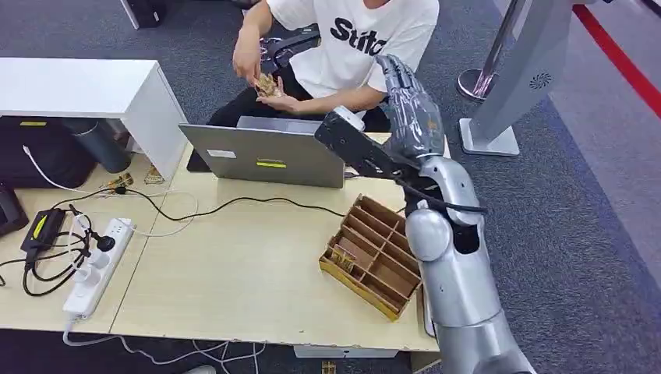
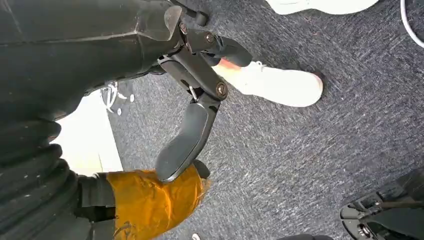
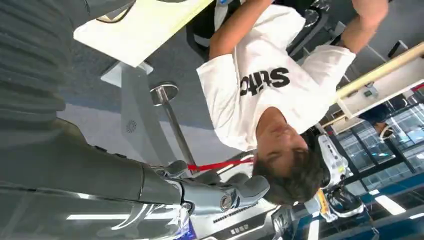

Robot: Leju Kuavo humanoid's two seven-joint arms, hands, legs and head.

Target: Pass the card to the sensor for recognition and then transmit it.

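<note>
Head view first: tan cards (image 1: 267,84), we think, lie in a person's (image 1: 351,47) hands beyond the table's (image 1: 234,273) far edge. They look light and stiff, best pinched by an edge; long axis unreadable. Our right hand (image 1: 409,101) is raised, fingers straight, empty. Left wrist view: left hand (image 2: 190,130) hangs, fingers apart, empty. Right wrist view: nothing held.

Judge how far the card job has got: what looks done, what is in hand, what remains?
Looks done: a handover, perhaps. The person behind the laptop holds small tan pieces, possibly cards.
In hand: the right robot hand is raised toward the person, fingers together, holding nothing.
Left: the wooden tray still has a piece in one slot, so further passes may remain. I cannot identify the sensor.
</note>
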